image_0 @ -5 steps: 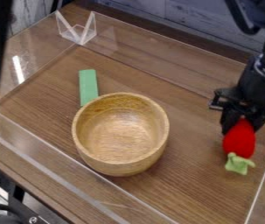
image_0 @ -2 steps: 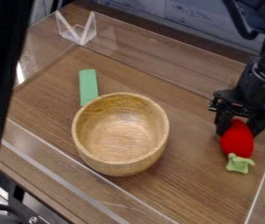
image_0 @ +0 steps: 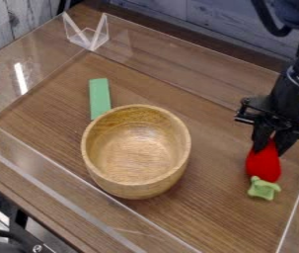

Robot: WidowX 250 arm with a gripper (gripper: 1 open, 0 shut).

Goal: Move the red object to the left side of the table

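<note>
Since a moment ago, the gripper [image_0: 273, 141] has drawn its jaws in, pinching the red object [image_0: 263, 164] near the tabletop's [image_0: 179, 79] right edge, beside the wooden bowl [image_0: 136, 148].

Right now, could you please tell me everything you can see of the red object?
The red object is a small, rounded strawberry-like toy, smooth and bright red, with a light green leafy end pointing toward the near edge. It lies on the right side of the table, to the right of the wooden bowl and apart from it. The hand points down over it with its fingers shut on the red upper part; whether the toy is lifted off the wood cannot be told.
</note>
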